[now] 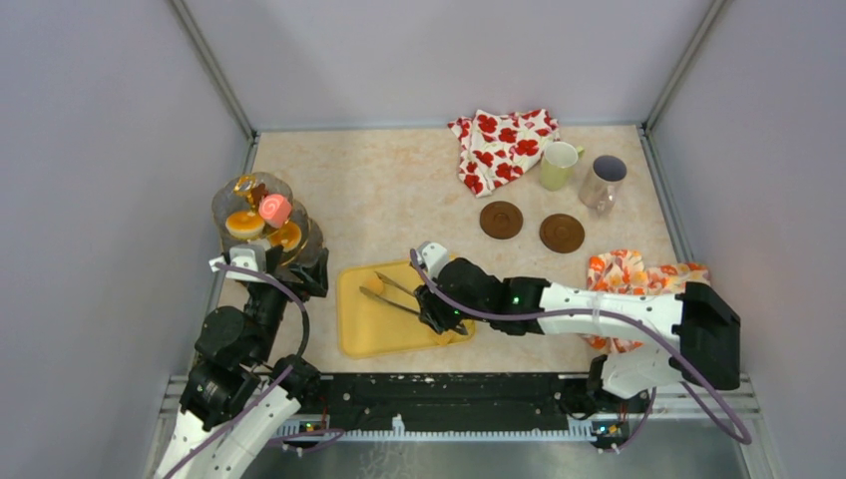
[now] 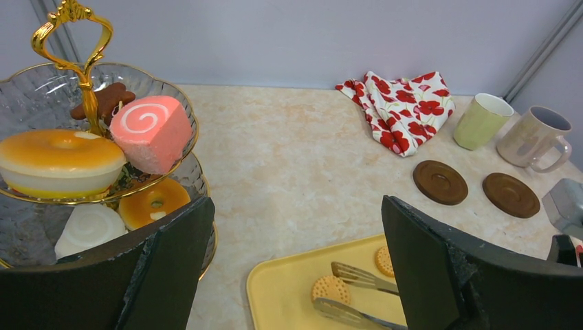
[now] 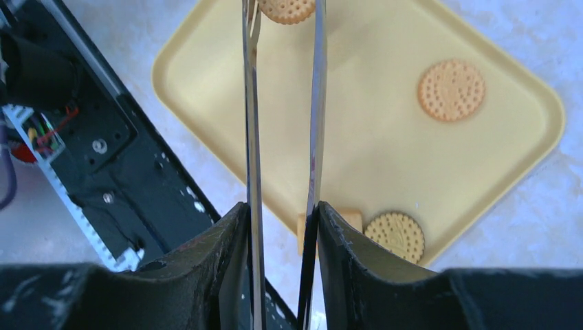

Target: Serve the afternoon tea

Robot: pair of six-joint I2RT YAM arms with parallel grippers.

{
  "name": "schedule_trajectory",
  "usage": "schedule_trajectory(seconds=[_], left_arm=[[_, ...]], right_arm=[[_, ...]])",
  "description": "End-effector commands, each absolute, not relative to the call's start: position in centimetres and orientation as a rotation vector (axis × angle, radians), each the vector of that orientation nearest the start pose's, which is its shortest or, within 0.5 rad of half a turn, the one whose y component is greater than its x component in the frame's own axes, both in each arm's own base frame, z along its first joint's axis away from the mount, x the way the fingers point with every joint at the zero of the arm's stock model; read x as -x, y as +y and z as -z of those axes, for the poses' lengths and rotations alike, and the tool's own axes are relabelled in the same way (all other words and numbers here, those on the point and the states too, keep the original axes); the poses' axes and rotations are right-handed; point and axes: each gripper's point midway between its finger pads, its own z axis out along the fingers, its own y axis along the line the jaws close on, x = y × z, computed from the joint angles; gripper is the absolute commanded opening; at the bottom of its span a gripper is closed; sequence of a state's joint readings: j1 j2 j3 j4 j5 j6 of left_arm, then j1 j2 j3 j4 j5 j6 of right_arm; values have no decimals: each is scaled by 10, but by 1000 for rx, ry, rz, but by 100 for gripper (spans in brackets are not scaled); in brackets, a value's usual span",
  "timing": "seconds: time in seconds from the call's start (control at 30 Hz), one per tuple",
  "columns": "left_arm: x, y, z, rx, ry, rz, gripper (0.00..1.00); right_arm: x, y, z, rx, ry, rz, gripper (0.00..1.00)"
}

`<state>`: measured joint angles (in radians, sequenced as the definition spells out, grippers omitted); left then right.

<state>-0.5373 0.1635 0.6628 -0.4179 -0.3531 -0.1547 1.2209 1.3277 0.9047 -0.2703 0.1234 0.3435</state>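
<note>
While right gripper [image 3: 282, 213] clamps the tongs [image 3: 249, 124], tips flanking a biscuit [image 3: 287, 8] on the yellow tray [image 3: 385, 158], it should squeeze gently and lift level; left gripper [image 2: 295, 206], left of tray, gapes wide.

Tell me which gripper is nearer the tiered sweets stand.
Left. The left gripper is open right beside the tiered stand, at its near side; the right gripper is farther off over the yellow tray, shut on the tongs.
</note>
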Motion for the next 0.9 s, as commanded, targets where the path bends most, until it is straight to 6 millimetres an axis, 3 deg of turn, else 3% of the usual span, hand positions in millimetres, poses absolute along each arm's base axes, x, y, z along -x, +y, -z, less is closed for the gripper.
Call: schedule_trajectory(seconds=[0.0,0.17,0.43,0.87], left_arm=[[-188,-48,-321,20,1440,320,99],[-182,-45,-341,30,1412,330,99],[-172,-38,-373,37,1375,333,99],[-165,-31,-369,45,1378,320,99]], right_arm=[[-165,387,-190,812,2003,-752,38],[-180,422,-202,778,1965,-812,38],[-185,479,-194,828,1978,-896,38],[-186,542,-184,823,2012,-1058,38]])
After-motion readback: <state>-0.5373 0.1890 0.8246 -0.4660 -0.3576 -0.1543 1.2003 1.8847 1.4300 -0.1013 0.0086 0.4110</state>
